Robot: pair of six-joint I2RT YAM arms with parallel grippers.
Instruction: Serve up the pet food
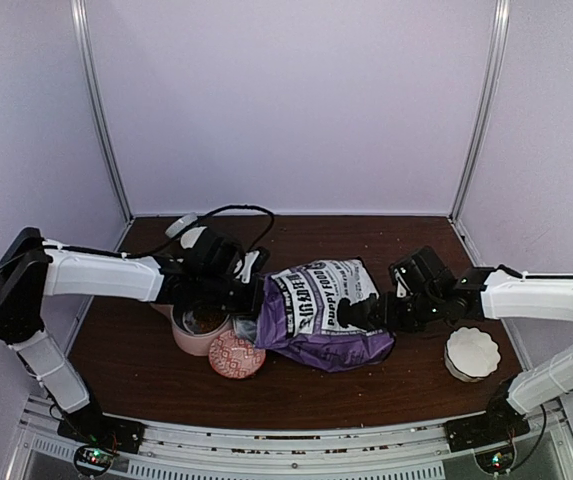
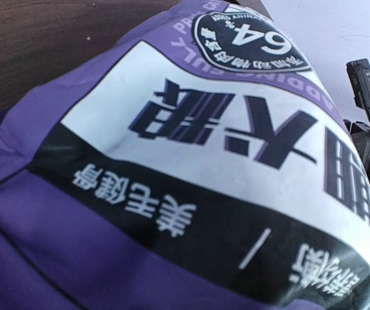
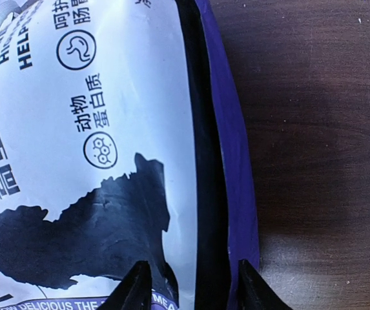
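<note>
Right pincer (image 3: pixel 194 285) clamps the right end of the large purple plastic food bag (image 1: pixel 318 318). Left pincer (image 1: pixel 250 296) sits at its left end; whether it grips, I cannot tell

A robotics lab booth: pale panels (image 1: pixel 286 100) on aluminium posts (image 1: pixel 101 110) wall the dark wooden table (image 1: pixel 366 240) on three sides, robot arms (image 1: pixel 101 275) bolted to a rail (image 1: pixel 296 438) at its near edge.

One overhead, two wrist close-ups
Top camera looks down on the purple bag (image 1: pixel 321 315); wrist cameras crowd its opposite ends.
</note>
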